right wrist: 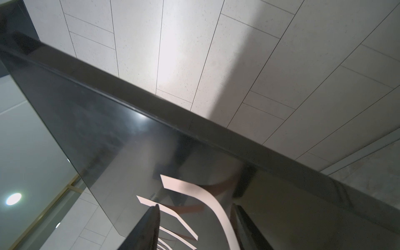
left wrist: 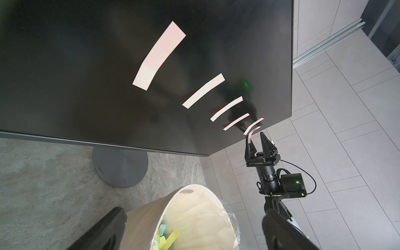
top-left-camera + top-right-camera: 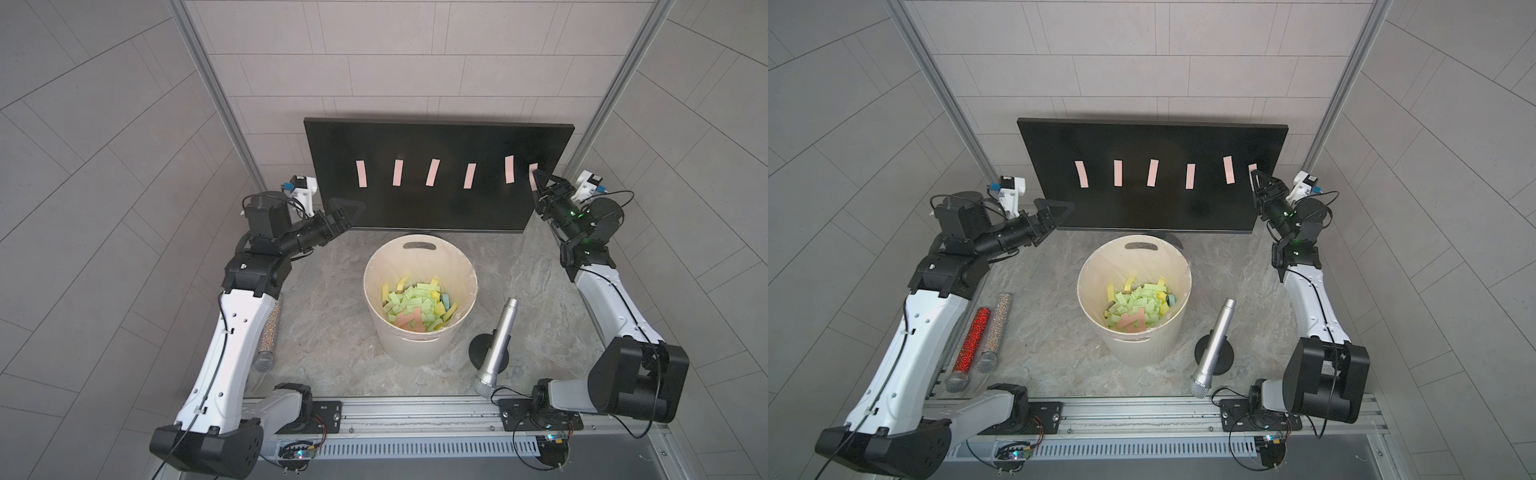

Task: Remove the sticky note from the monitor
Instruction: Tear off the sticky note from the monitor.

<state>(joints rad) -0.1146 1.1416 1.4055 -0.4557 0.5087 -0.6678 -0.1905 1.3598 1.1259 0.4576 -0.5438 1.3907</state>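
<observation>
Part-spread, my right hand (image 2: 256,138) brackets the curled end of a pale pink paper sticky note (image 1: 207,194) on the flat black monitor (image 3: 415,137); my left hand (image 3: 353,210) gapes wide.

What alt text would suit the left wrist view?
The right claw straddles the curled free end of the farthest pink sticky note on the dark monitor, jaws apart. Five more pink notes line the screen; a cream bucket stands in front.
</observation>
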